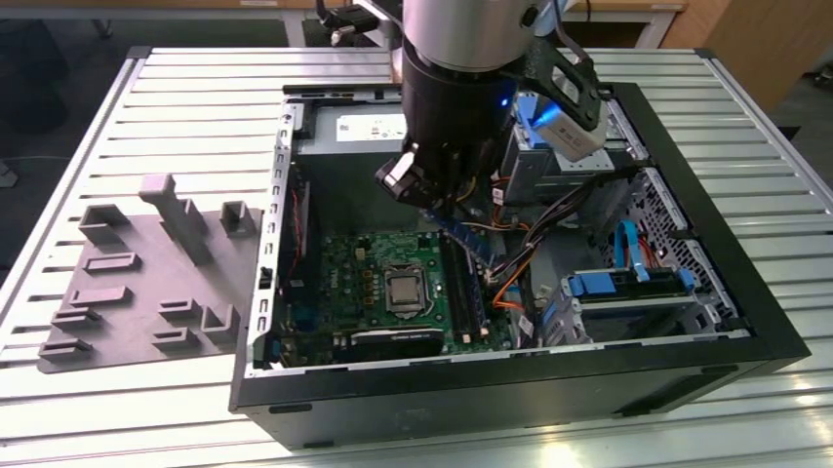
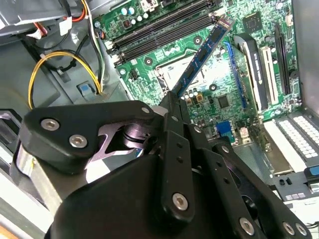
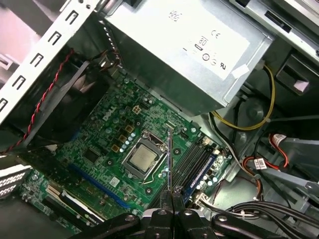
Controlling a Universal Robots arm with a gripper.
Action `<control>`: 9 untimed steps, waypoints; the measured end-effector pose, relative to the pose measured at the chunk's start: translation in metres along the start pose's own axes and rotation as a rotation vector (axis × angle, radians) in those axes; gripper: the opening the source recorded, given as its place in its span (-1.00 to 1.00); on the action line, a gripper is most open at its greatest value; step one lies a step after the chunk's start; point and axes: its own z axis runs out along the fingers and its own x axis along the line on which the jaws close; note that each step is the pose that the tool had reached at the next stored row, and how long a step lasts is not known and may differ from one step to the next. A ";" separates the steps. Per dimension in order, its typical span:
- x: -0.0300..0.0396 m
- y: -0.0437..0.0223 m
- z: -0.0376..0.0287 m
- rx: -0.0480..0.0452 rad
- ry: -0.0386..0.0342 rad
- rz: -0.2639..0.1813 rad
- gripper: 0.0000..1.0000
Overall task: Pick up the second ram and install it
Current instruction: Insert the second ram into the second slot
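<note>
Second ram [image 2: 202, 55] is up in the air, inside the open computer case [image 1: 677, 375]. It is tilted and hangs over the green board [image 1: 351, 283], not touching it. It is not in any slot yet.

The claw [image 2: 175, 102] is pinched shut on one short end of the stick. The rest of the stick pokes out past the fingertips. In the exterior view it slants down from the claw [image 1: 436, 205] toward about 5 o'clock. In the first wrist view the stick [image 3: 169, 159] shows edge-on, as a thin line, with the long black slots [image 3: 192, 167] just beside it.

I think this stick is very light, thin and stiff. It will not bend, but it could snap or get scratched. The little chips on its face look easy to hurt. A good place to hold it is by the ends or the thin edges, not on the chips.

Counting: one stick in the claw. About four long black slots side by side; I cannot tell if one is filled. One square chip [image 3: 141, 158] sits in the middle of the board. One grey tray [image 1: 131, 302] with one tall post [image 1: 176, 219] lies on the table [image 1: 195, 88], at 9 o'clock from the case.
</note>
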 end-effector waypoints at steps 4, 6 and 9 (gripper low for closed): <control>0.0000 0.0000 0.0000 0.0023 -0.0022 0.041 -0.76; 0.0000 0.0000 0.0001 0.0034 -0.0034 0.063 -0.76; 0.0000 0.0000 0.0001 0.0050 -0.0049 0.091 -0.76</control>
